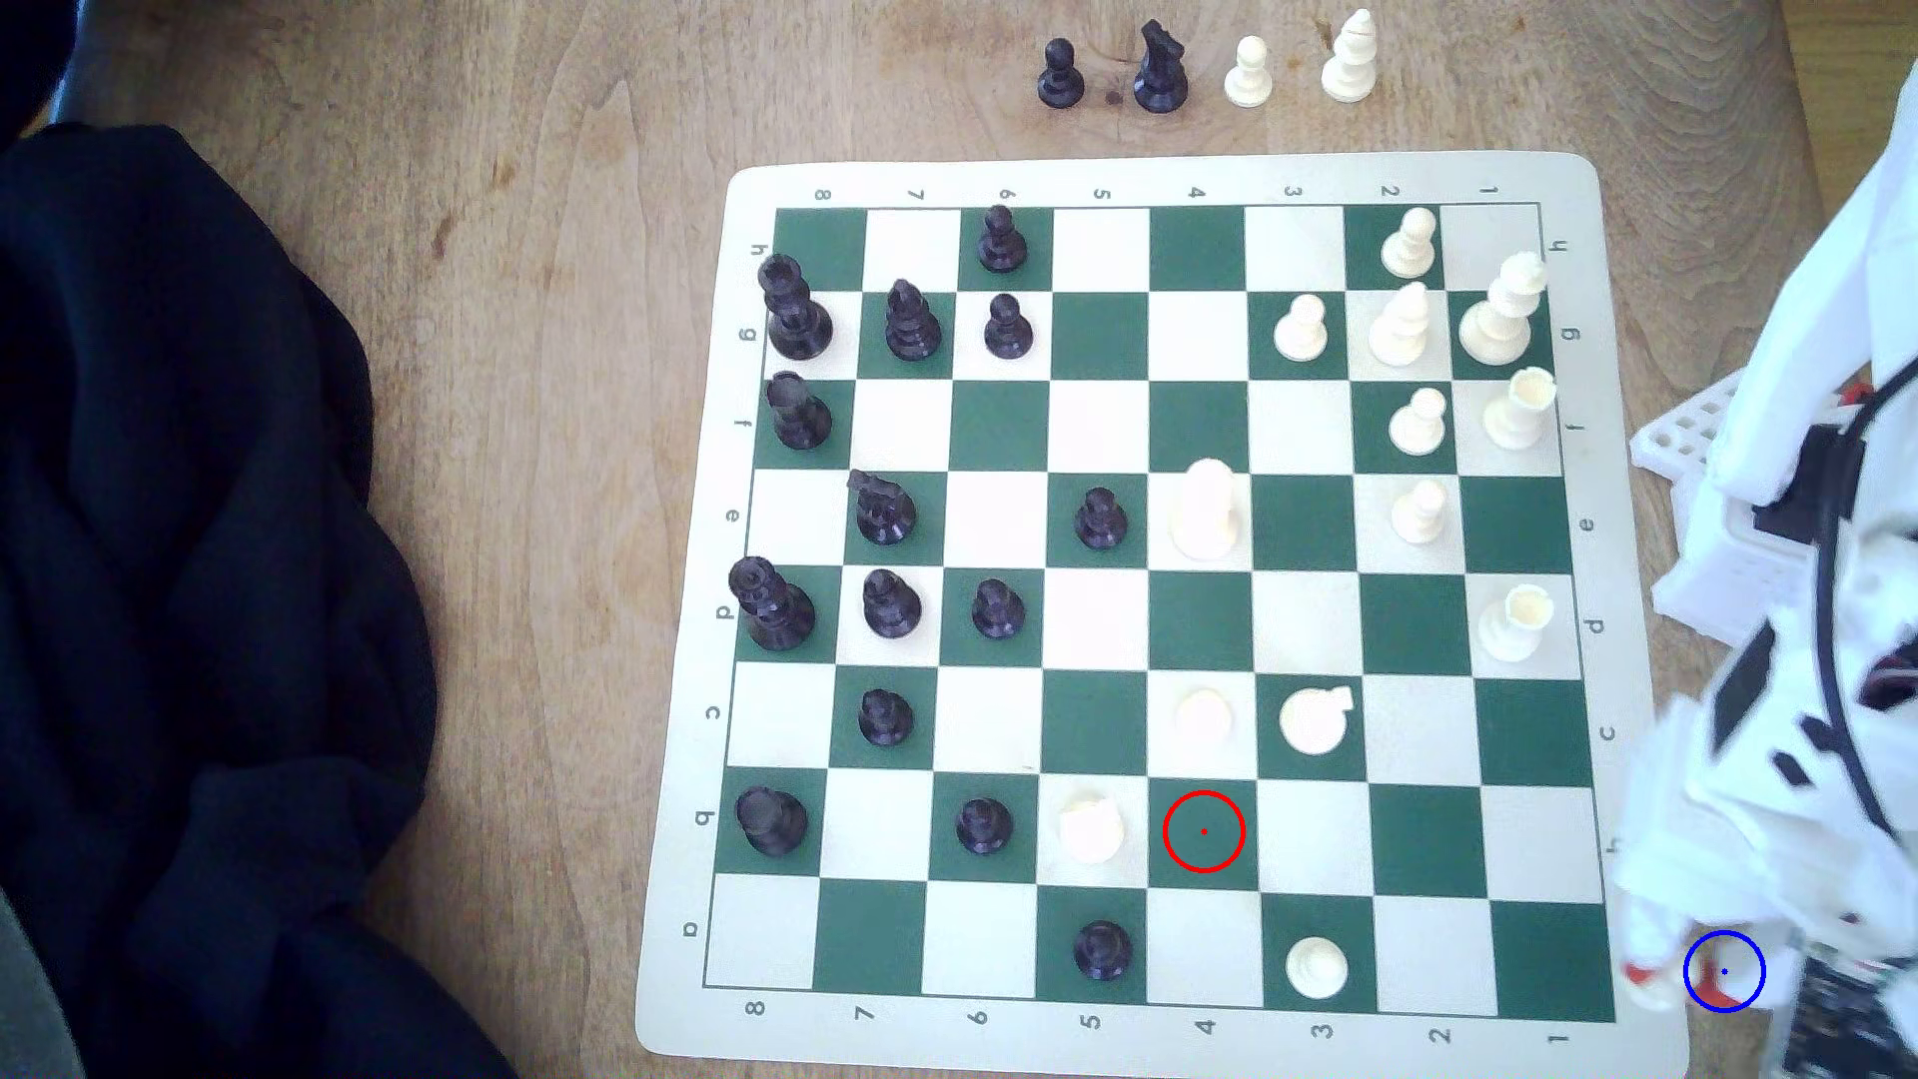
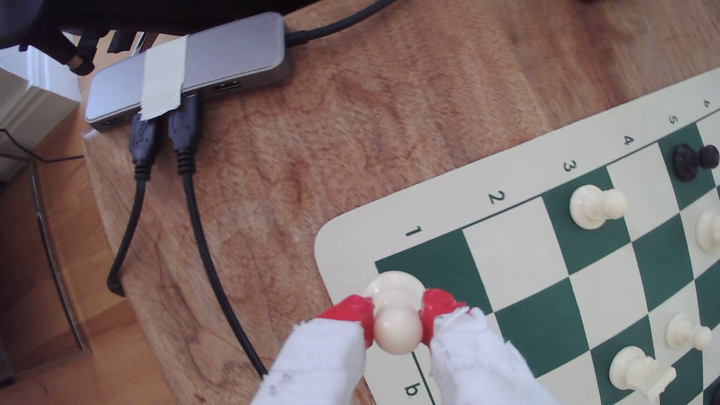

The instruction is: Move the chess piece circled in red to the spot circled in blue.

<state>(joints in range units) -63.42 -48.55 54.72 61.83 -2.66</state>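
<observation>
Now: small cream-white plastic pawn (image 2: 397, 311) pinched at neck under ball head by red-tipped tool (image 2: 398, 320) | above a1 corner of green-and-cream chess mat (image 2: 350, 241) | likely light, rigid, slick; neck grip suits | blue-ringed spot (image 1: 1724, 971) on wood table (image 2: 350, 136) near.

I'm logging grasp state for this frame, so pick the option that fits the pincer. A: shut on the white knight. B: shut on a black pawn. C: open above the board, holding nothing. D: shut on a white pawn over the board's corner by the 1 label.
D: the wrist view shows the pincer with its red fingertips pressed on either side of the white pawn, over the chessboard corner by the 1 label.
</observation>
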